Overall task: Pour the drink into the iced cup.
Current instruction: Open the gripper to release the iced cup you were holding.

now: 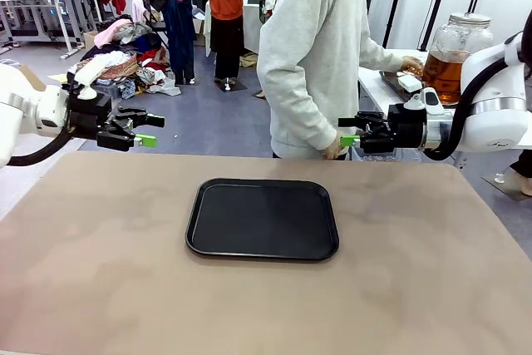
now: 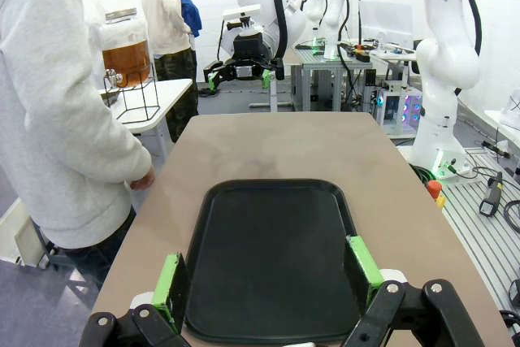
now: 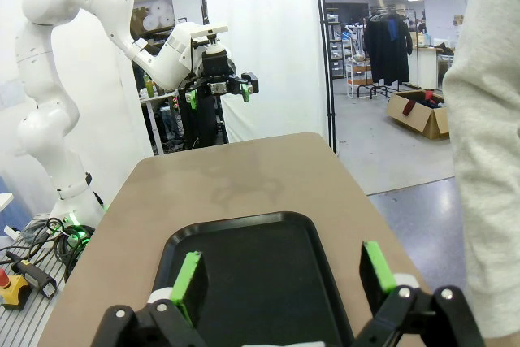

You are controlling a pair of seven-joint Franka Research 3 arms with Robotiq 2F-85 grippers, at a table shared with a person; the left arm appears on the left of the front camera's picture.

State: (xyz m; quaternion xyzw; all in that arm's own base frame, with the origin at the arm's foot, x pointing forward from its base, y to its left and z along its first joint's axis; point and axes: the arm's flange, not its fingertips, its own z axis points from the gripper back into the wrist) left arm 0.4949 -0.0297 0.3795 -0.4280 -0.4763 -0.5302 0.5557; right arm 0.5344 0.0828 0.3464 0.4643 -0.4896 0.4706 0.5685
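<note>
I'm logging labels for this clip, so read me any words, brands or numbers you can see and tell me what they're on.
No text can be read.
Tray: plain black, no print.
Jar: no label visible.
Box on the far floor: any marks too small to read.

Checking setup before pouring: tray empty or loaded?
Empty. The black tray on the table shows only bare surface; no cup on it.

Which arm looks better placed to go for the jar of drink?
Probably the right: its open pincer hangs on the side where the jar stands, on a side table. The left pincer is across the tray.
</note>
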